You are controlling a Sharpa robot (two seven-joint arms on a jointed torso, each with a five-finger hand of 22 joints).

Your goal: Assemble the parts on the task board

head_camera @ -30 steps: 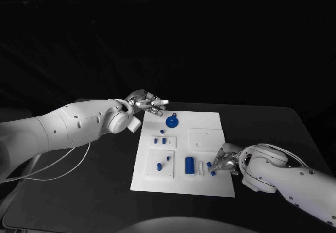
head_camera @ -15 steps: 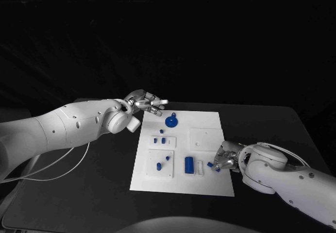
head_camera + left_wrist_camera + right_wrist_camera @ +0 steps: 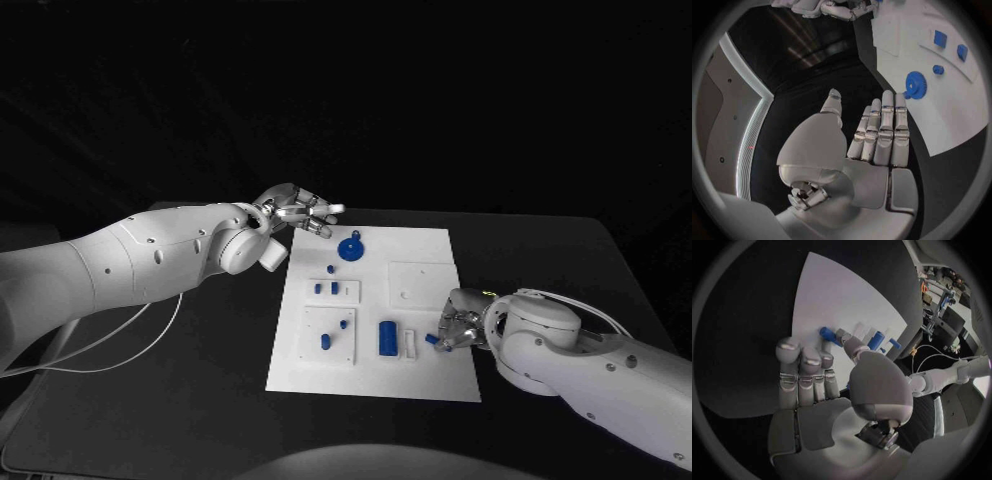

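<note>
Since the earlier frame the right hand [image 3: 459,328] has edged slightly inward along the task board's [image 3: 433,245] near right edge; the left hand [image 3: 296,212] is unchanged.

Head view: left hand hovers off the board's far left corner, fingers apart, empty, near the blue gear [image 3: 351,248].

Left wrist view: fingers extended, apparently waiting its turn.

Right wrist view: fingers reach onto the board toward a small blue peg [image 3: 831,336]; whether it is gripped I cannot tell.

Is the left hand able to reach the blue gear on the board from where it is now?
Probably yes. The left hand is open beside the far left corner of the task board, and the blue gear lies near that corner with nothing between them. The right hand is at the board's near right part.
</note>
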